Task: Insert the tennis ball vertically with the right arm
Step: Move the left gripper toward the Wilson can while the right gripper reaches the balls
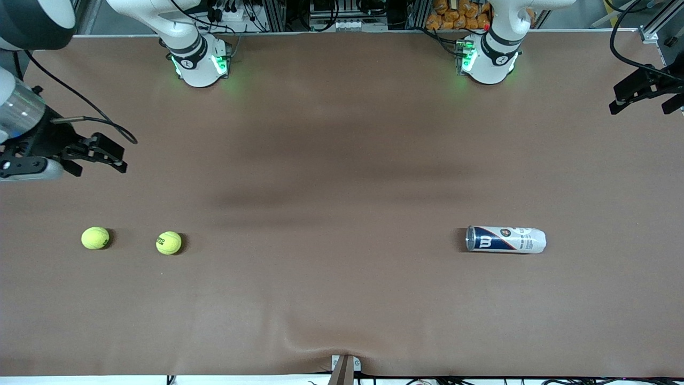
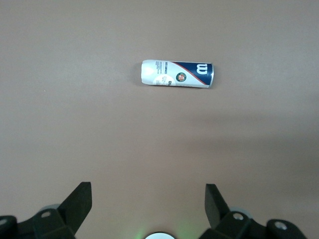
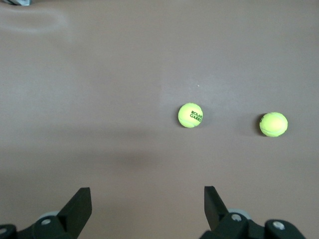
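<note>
Two yellow tennis balls lie on the brown table toward the right arm's end: one (image 1: pixel 95 238) nearer the table's end and one with black print (image 1: pixel 169 243) beside it. Both show in the right wrist view, the printed ball (image 3: pixel 190 115) and the plain one (image 3: pixel 273 124). A blue and white ball can (image 1: pixel 505 239) lies on its side toward the left arm's end, and it also shows in the left wrist view (image 2: pixel 177 74). My right gripper (image 1: pixel 118 156) (image 3: pixel 147 199) is open and empty, up over the table's end. My left gripper (image 1: pixel 638 104) (image 2: pixel 148 196) is open and empty, waiting over the other end.
The brown table cover (image 1: pixel 342 176) has a wrinkle at its front edge by a small bracket (image 1: pixel 344 366). The two arm bases (image 1: pixel 199 61) (image 1: pixel 489 59) stand along the back edge.
</note>
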Action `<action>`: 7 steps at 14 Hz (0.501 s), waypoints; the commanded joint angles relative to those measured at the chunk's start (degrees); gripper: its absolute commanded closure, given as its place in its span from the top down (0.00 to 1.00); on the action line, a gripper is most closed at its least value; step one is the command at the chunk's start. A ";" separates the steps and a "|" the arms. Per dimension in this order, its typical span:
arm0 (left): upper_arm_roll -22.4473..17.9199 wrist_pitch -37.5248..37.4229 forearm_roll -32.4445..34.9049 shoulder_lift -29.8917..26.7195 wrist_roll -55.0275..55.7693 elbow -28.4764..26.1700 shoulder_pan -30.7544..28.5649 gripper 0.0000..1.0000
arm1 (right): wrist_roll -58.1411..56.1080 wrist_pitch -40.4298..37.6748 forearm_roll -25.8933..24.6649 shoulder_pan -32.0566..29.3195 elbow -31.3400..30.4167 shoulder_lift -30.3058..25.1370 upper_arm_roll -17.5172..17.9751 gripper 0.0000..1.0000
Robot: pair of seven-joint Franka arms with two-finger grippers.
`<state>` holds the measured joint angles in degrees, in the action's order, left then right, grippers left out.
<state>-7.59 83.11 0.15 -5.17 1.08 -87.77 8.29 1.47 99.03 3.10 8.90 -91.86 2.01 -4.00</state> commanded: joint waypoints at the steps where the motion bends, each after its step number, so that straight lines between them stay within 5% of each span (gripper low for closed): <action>1: 0.12 -1.10 0.73 -2.98 0.77 -1.51 0.14 1.00 | -0.50 -5.21 -2.29 0.15 2.12 -0.68 0.83 1.00; 7: 0.56 -1.20 -0.07 1.82 -2.47 -0.64 1.28 1.00 | -0.33 -13.08 -5.03 1.56 8.19 -0.34 0.66 1.00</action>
<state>-7.38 82.55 0.11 -5.13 0.57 -88.45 8.62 1.45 87.11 -0.45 10.11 -84.79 1.53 -2.96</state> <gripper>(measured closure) 0.000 0.000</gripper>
